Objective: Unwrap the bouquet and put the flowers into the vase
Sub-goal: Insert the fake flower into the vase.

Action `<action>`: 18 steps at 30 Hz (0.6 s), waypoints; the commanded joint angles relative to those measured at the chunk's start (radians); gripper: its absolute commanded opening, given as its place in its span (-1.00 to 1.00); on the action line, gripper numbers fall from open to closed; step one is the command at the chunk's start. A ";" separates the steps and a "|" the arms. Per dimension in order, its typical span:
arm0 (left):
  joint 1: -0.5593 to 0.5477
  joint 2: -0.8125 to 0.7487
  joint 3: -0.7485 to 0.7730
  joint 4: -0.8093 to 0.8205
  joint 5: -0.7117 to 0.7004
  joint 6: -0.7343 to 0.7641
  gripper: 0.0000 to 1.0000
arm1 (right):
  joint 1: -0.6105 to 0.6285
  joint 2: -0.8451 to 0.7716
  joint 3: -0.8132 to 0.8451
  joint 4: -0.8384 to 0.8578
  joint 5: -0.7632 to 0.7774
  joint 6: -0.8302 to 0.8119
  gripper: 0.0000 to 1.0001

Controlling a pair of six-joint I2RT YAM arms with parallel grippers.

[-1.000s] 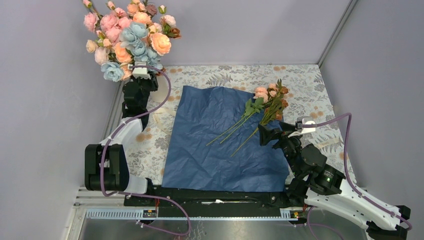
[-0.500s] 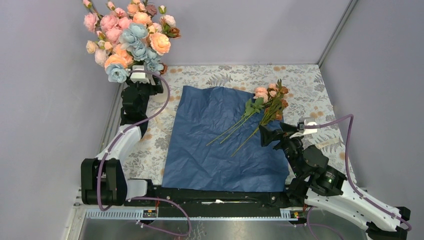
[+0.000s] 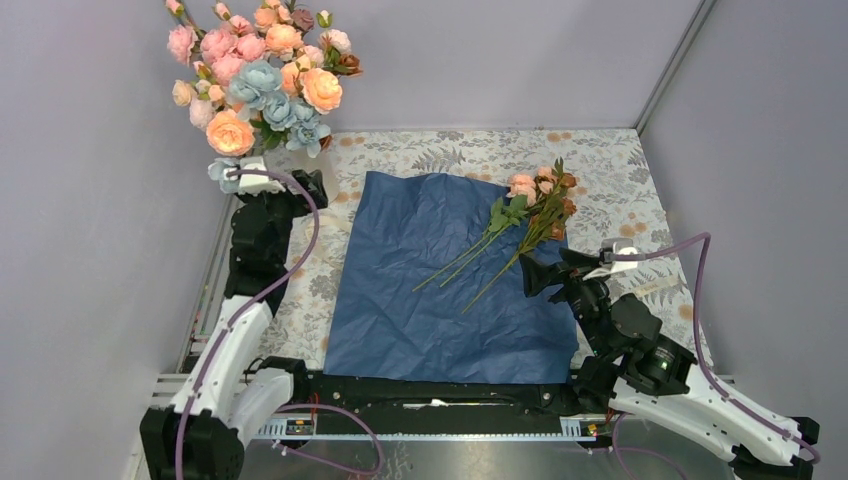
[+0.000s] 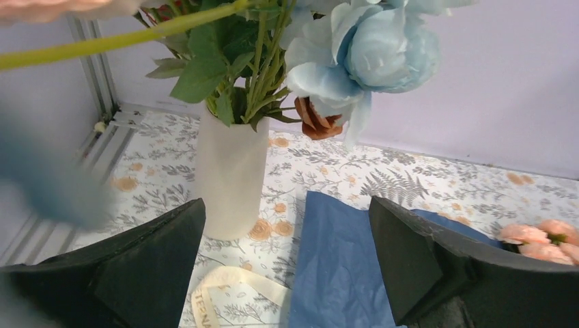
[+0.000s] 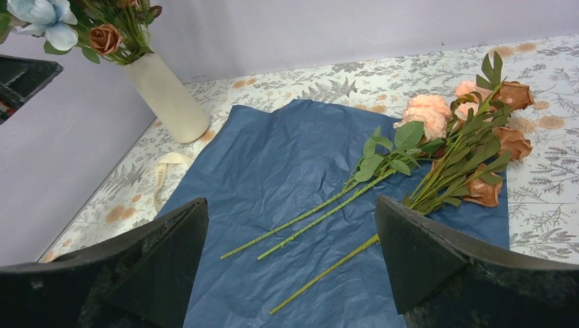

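Bright, even, soft light in all views; no glare, faint shadows only. Left wrist view: pale blue bloom point(image 4: 48, 184) at left edge and green stem point(image 4: 123, 37) across the top badly out of focus, vase point(image 4: 231, 174) sharp. My left fingers point(image 4: 153, 263) plain black, bottom corners.

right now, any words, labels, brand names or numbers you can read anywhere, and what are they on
Cream ribbon: a few faint printed letters near its end in the left wrist view, too small and blurred to read.
Nothing else: no text shows on the vase, the navy paper or the tablecloth.
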 commanded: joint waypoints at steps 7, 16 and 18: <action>-0.006 -0.198 0.000 -0.280 0.110 -0.086 0.98 | -0.009 0.012 0.030 -0.070 0.040 0.093 0.94; -0.038 -0.337 0.005 -0.420 0.278 -0.009 0.98 | -0.009 0.222 0.118 -0.198 0.174 0.224 0.91; -0.070 -0.332 0.016 -0.465 0.227 0.007 0.98 | -0.019 0.313 0.150 -0.238 0.181 0.277 0.90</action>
